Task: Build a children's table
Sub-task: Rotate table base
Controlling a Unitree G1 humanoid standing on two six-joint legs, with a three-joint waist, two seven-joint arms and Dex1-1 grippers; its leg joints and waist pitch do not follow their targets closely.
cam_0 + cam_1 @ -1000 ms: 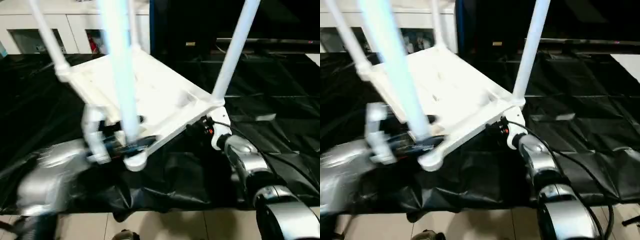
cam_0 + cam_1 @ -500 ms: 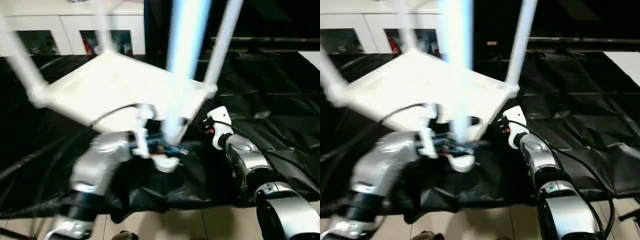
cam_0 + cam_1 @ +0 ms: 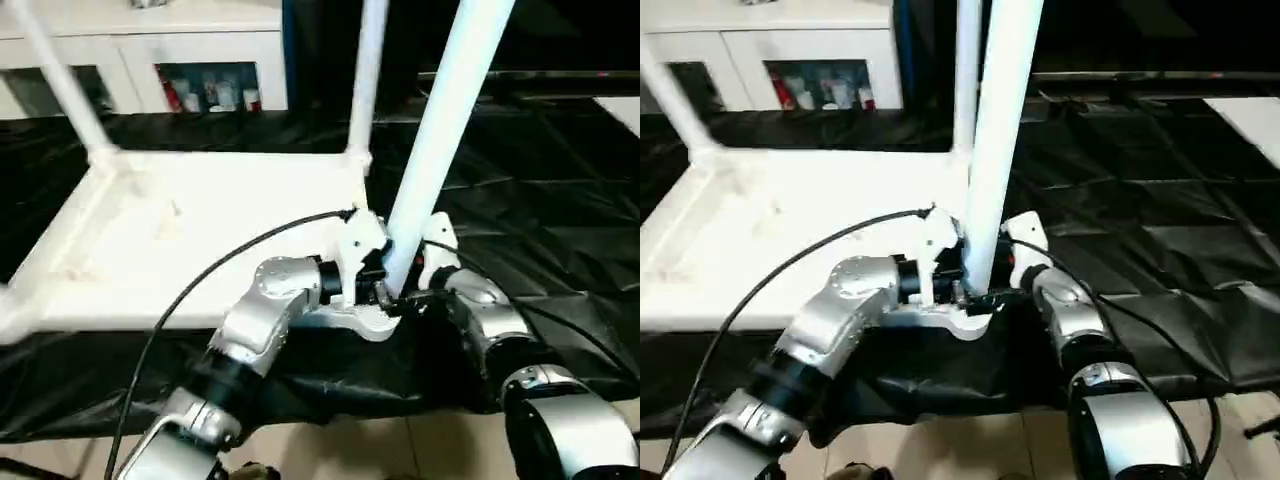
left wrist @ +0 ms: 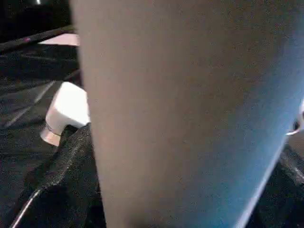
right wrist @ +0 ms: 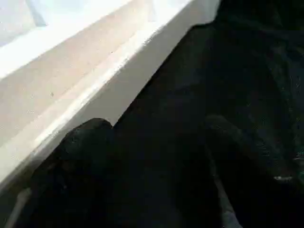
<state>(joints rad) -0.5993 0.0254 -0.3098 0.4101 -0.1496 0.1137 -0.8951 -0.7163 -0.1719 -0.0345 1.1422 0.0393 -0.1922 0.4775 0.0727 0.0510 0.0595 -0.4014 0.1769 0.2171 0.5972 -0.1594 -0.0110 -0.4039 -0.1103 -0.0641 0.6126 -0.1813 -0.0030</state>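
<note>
The children's table lies upside down on the black cloth, its white tabletop (image 3: 190,230) flat. Its legs stand up from the corners: the near leg (image 3: 440,130), a far right one (image 3: 365,70) and a far left one (image 3: 65,80). My left gripper (image 3: 378,290) is shut around the base of the near leg (image 4: 190,109), which sits between its black fingers (image 4: 66,161). My right gripper (image 3: 420,285) is just right of that corner. It stands open over the cloth, its fingers (image 5: 80,152) beside the tabletop's rim (image 5: 95,80).
The black-draped work table (image 3: 560,200) stretches away to the right and back. White cabinets (image 3: 200,45) with small bottles (image 3: 210,90) stand behind it. A black cable (image 3: 200,290) arcs over my left forearm. Pale floor tiles (image 3: 400,445) show below the table's front edge.
The tabletop has swung round on the cloth. Its near corner and leg travelled from the left to beside my right gripper, with my left gripper on the leg. The right arm barely moved.
</note>
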